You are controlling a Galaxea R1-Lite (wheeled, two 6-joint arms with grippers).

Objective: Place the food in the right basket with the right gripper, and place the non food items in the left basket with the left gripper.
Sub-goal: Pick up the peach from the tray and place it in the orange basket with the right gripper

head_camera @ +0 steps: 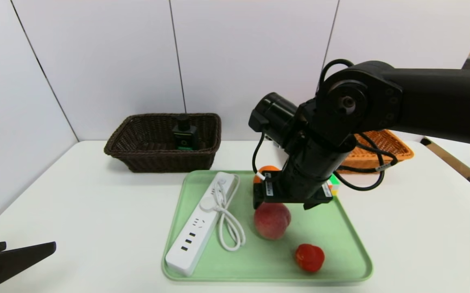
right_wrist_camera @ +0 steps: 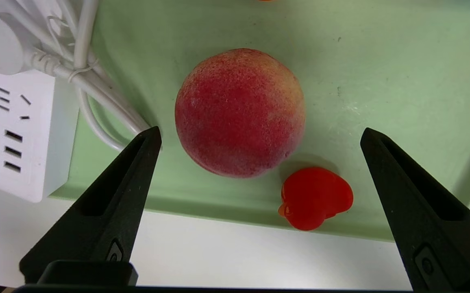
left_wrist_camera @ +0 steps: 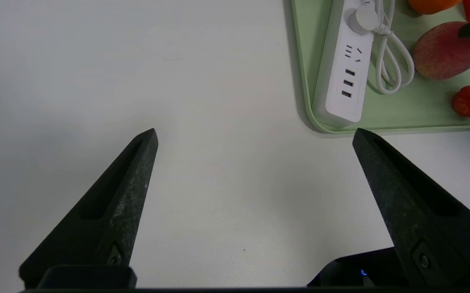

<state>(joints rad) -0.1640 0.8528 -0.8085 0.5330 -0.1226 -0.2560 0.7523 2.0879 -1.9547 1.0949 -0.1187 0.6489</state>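
The sorting is judged to be barely begun: one dark bottle with a green label (head_camera: 185,134) is seen standing in the dark brown wicker basket (head_camera: 129,156) at the far left of the bench (head_camera: 76,211), while no food can be made out in the orange wicker basket (head_camera: 397,146) at the far right, much of which is hidden by the arm. On the green tray (head_camera: 336,228) a white power strip (head_camera: 196,232) with its coiled cord, a peach (head_camera: 272,220), a small red fruit (head_camera: 310,257), an orange (head_camera: 266,170) and a partly hidden multicoloured object are left to be moved. The right tool (right_wrist_camera: 259,162) is held just above the peach with its jaws spread wide and nothing gripped. The left tool (left_wrist_camera: 255,171) is held well above the near left bench, jaws likewise apart and empty. No brand name, label or legible writing can be read anywhere; only socket and port openings are shown on the strip.
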